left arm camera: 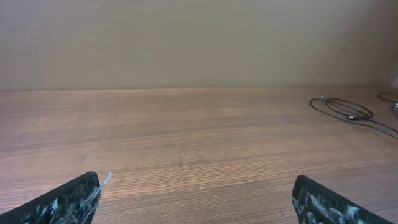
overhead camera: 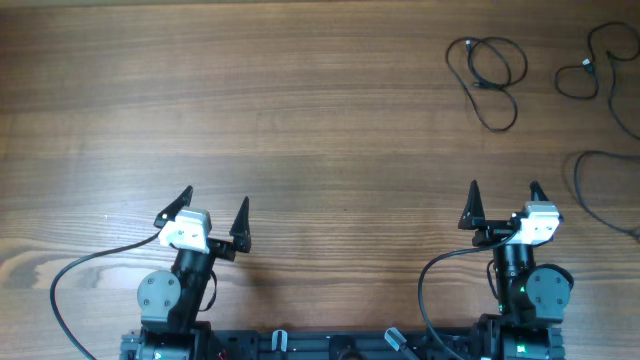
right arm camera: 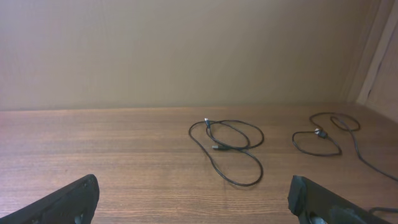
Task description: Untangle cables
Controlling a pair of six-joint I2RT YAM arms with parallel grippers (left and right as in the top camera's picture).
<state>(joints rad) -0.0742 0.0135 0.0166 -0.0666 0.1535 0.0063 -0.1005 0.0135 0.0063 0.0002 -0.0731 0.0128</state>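
Observation:
Three thin black cables lie apart at the far right of the wooden table. One looped cable with small plug ends lies farthest left; it also shows in the right wrist view and the left wrist view. A second cable lies at the far right corner, seen too in the right wrist view. A third cable curves along the right edge. My left gripper is open and empty at the near left. My right gripper is open and empty, well short of the cables.
The thicker black cables fixed to the arms loop near the front edge at the left and the right. A plain wall stands behind the table's far edge.

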